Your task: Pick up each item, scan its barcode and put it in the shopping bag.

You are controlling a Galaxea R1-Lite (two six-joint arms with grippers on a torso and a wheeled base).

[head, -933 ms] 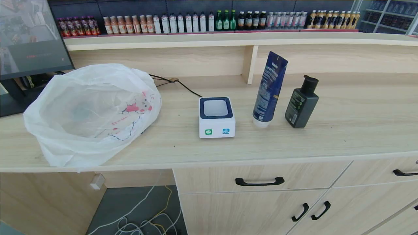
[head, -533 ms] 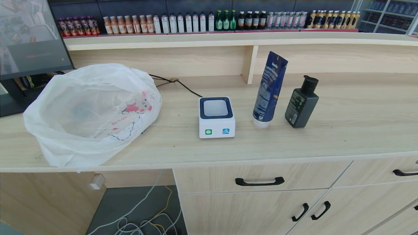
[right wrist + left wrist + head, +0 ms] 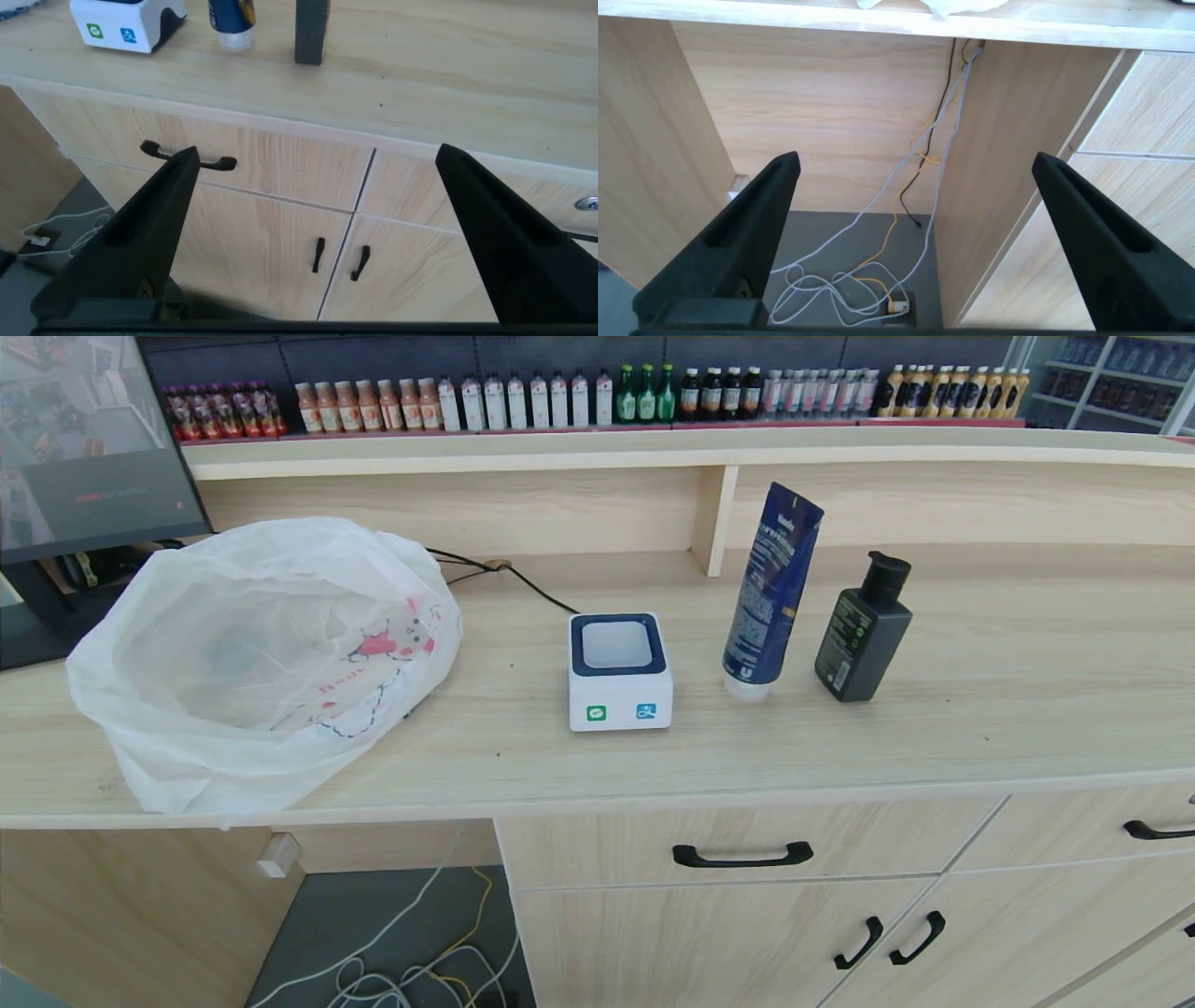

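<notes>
- Both pincers stand spread wide with nothing between the fingers. Your left pincer (image 3: 915, 168) sits low, facing the open recess under the counter (image 3: 980, 709) where loose cables (image 3: 868, 280) lie on the floor. Your right pincer (image 3: 318, 154) faces the drawer fronts (image 3: 280, 168) below the counter's edge.
- On the counter's left end you have the shopping bag (image 3: 261, 653). It is thin white see-through plastic with a red and blue cartoon print on its side. It slumps with its mouth open upward and toward you. A faint greyish patch shows through the film, but you cannot tell whether anything lies inside.
- Right of centre, the blue tube (image 3: 771, 593) stands on its white cap. Its long axis is upright and leans a little to the right, with the flat crimped end on top.
- Between the bag and the tube sits the scanner (image 3: 620, 670), a white box with a dark-blue frame around its pale top window and two small icons on its front. A black cable (image 3: 523, 581) runs from behind it toward the back wall.
- Just right of the tube, apart from it, the dark bottle (image 3: 861, 633) stands upright, black pump cap on top and label facing you.
</notes>
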